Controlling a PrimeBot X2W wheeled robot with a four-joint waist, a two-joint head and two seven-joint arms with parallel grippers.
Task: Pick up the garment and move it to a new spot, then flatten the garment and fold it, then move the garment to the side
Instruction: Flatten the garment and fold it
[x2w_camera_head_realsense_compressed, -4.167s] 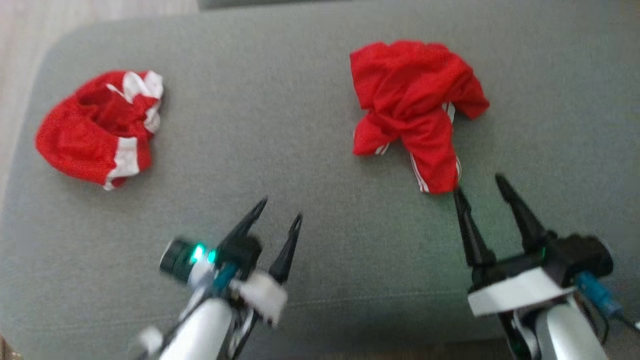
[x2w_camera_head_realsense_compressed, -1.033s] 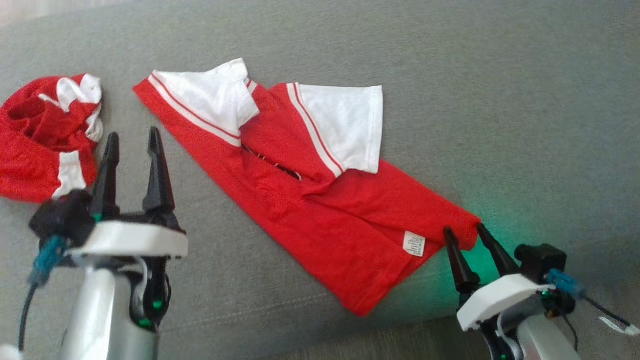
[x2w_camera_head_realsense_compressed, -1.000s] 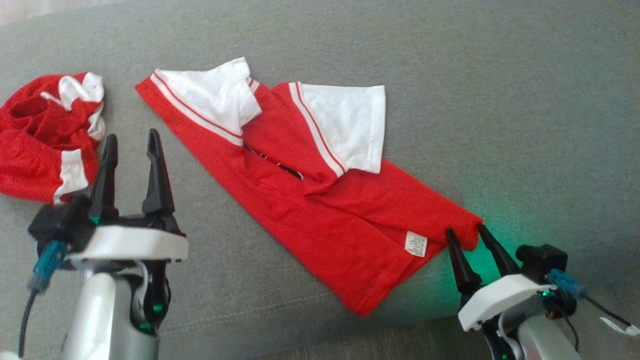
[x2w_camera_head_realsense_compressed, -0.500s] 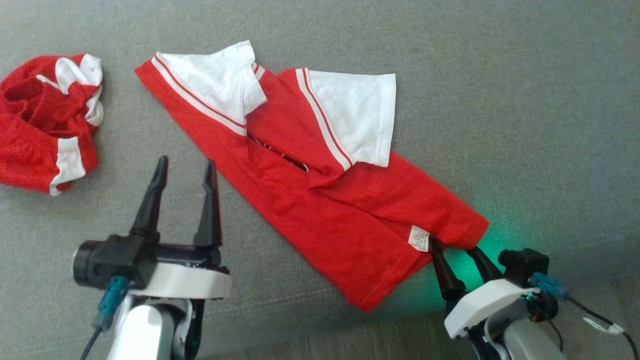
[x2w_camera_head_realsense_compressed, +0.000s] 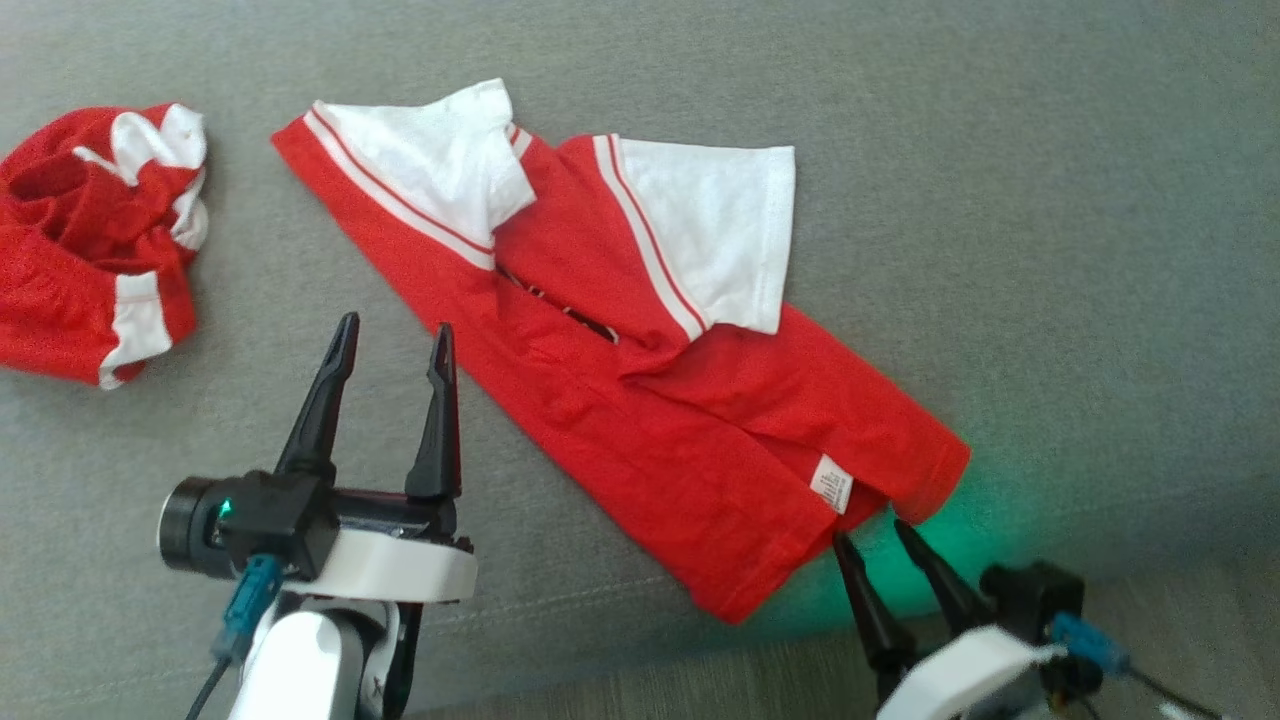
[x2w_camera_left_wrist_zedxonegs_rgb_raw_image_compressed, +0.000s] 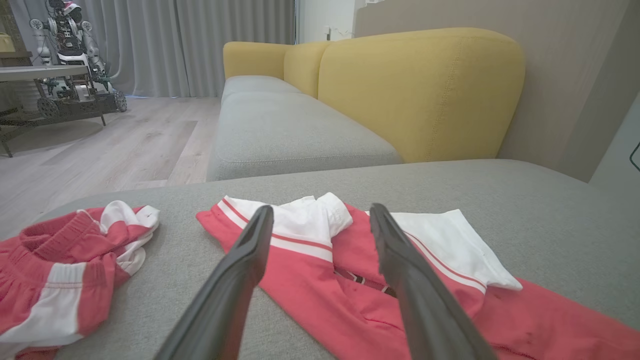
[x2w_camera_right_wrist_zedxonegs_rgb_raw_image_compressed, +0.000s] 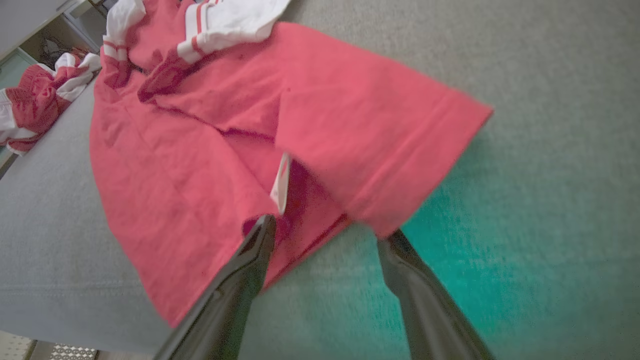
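A red shirt (x2w_camera_head_realsense_compressed: 640, 430) was seen from above, laid out fairly flat on a grey sofa seat (x2w_camera_head_realsense_compressed: 1050, 250). It was set on a slant, with its collar end at the far left and its hem at the near right, close to the seat's front edge. Its two white sleeves (x2w_camera_head_realsense_compressed: 710, 235) were pointed out from the red body towards the far side, each edged with red and white stripes. A small white label (x2w_camera_head_realsense_compressed: 832, 484) was shown near the hem, where the cloth was slightly rumpled.

The left hand (x2w_camera_head_realsense_compressed: 395, 325) was seen at the near left of the shirt. Its two dark fingers were spread apart and pointed towards the far side, with nothing held between them. It was just beside the shirt's long left edge and apart from it.

The right hand (x2w_camera_head_realsense_compressed: 869, 533) was placed at the near right, its fingers likewise apart and empty, with their tips right at the hem below the label. Whether those tips touched the cloth could not be told. A green glow (x2w_camera_head_realsense_compressed: 965, 560) was cast on the seat beside that hand.

A second red and white garment (x2w_camera_head_realsense_compressed: 90, 250) was seen crumpled at the far left of the seat, well apart from the shirt. In the left wrist view, a yellow sofa back (x2w_camera_left_wrist_zedxonegs_rgb_raw_image_compressed: 420, 90) and a wooden floor (x2w_camera_left_wrist_zedxonegs_rgb_raw_image_compressed: 100, 150) were shown beyond the seat.
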